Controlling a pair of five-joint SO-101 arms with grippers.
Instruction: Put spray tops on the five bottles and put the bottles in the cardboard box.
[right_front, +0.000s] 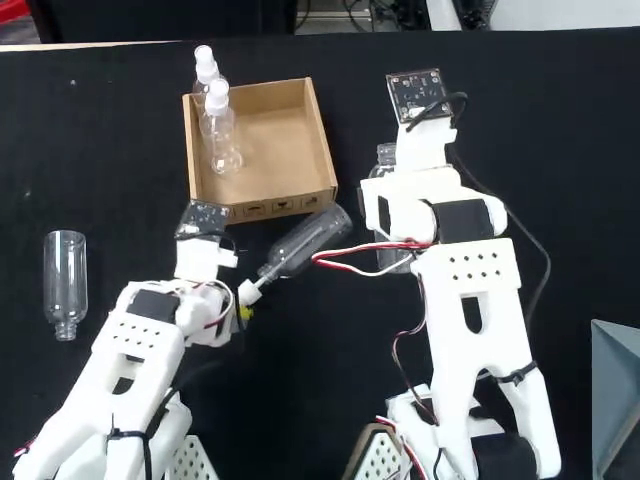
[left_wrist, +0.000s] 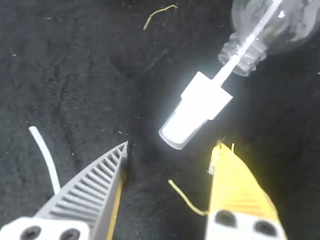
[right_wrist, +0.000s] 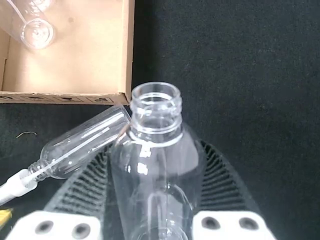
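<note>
A clear bottle lies on the black table by the cardboard box, its base touching the box's front corner. Its white spray top hangs loose, tube still inside the neck. My left gripper is open just short of that top, touching nothing. My right gripper is shut on an uncapped bottle, held beside the box. Two capped bottles stand in the box at its left side, with their heads over the rim. Another uncapped bottle lies at the far left.
The lying bottle rests to the left of my right gripper, against the box wall. A grey object stands at the table's right edge. A white cable and loose fibres lie on the cloth near my left gripper.
</note>
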